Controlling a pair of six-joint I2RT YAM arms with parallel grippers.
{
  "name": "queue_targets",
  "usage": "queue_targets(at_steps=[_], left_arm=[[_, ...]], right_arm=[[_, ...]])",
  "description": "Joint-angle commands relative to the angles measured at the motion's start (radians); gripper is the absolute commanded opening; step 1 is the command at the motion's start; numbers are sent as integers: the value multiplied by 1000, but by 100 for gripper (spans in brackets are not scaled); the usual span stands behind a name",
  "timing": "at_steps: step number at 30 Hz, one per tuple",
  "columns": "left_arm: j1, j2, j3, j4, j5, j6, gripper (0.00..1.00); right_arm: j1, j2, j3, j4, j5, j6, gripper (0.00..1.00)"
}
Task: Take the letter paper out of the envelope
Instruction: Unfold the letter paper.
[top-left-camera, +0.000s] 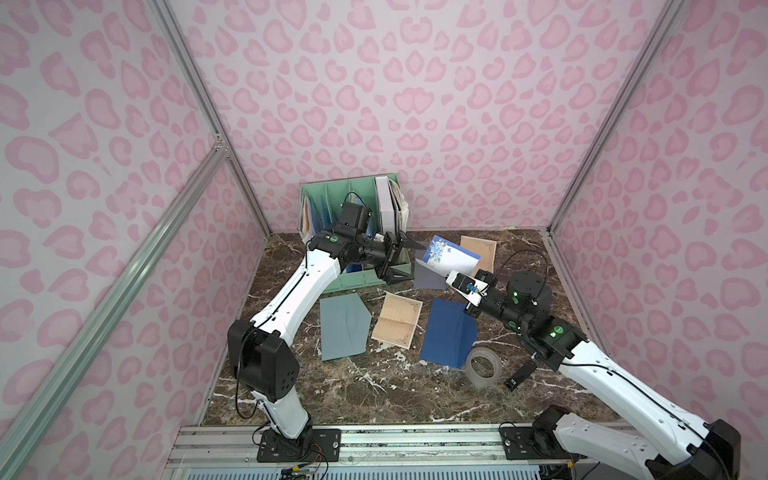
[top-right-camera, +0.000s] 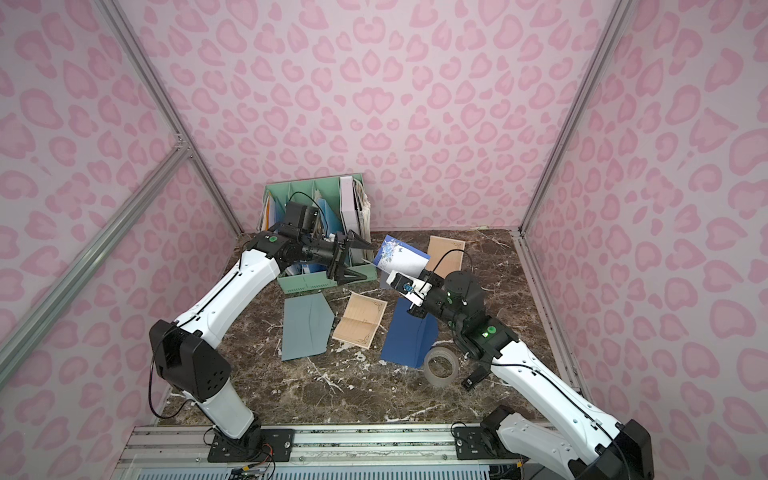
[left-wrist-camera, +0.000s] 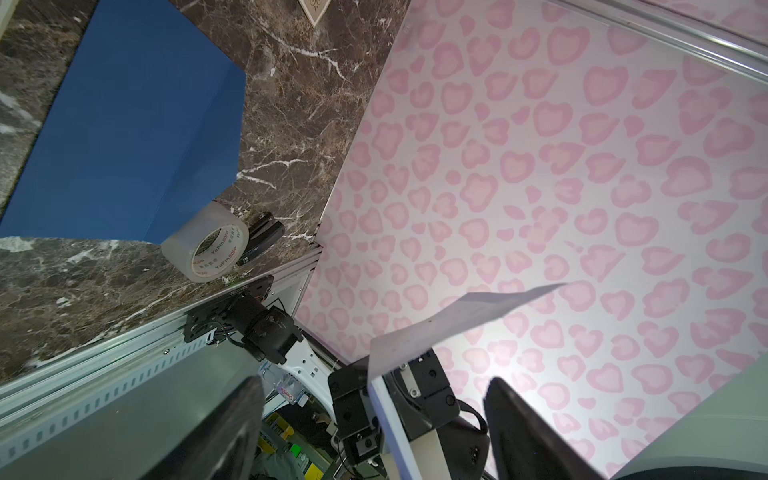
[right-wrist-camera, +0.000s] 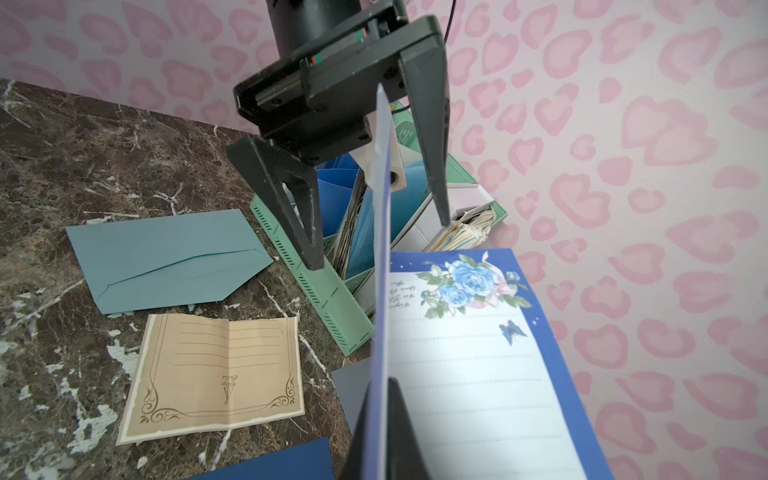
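The folded, blue-bordered rose-print letter paper (top-left-camera: 452, 258) is held aloft, pinched by the clenched right gripper (top-left-camera: 449, 279); its length runs toward the left gripper (top-left-camera: 417, 262) (jaws spread, empty); the grey paper envelope (top-left-camera: 428, 277) lies below.

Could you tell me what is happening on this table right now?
The right gripper is shut on a blue floral letter paper, holding it up above the marble table, clear of the grey envelope lying beneath it. The left gripper is open, its fingers either side of the sheet's far edge without gripping it. A teal envelope, a tan letter and a dark blue envelope lie flat nearby.
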Motion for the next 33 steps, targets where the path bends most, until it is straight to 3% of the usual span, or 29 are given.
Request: queue_targets(at_steps=[1, 14, 21, 24, 29, 33], left_arm=[[-16, -3, -12, 102, 33, -21, 81], [-34, 16, -30, 158, 15, -26, 38], [-34, 4, -57, 226, 12, -65, 7], [-34, 2, -58, 237, 9, -71, 0], [-26, -6, -59, 267, -33, -78, 0], [-19, -5, -51, 353, -61, -110, 0]], right_arm=[[2, 17, 21, 21, -64, -2, 0], [2, 9, 23, 39, -60, 12, 0], [2, -6, 8, 43, -30, 1, 0], [14, -5, 9, 36, -4, -21, 0], [84, -4, 20, -26, 51, -77, 0], [134, -22, -16, -36, 106, -44, 29]])
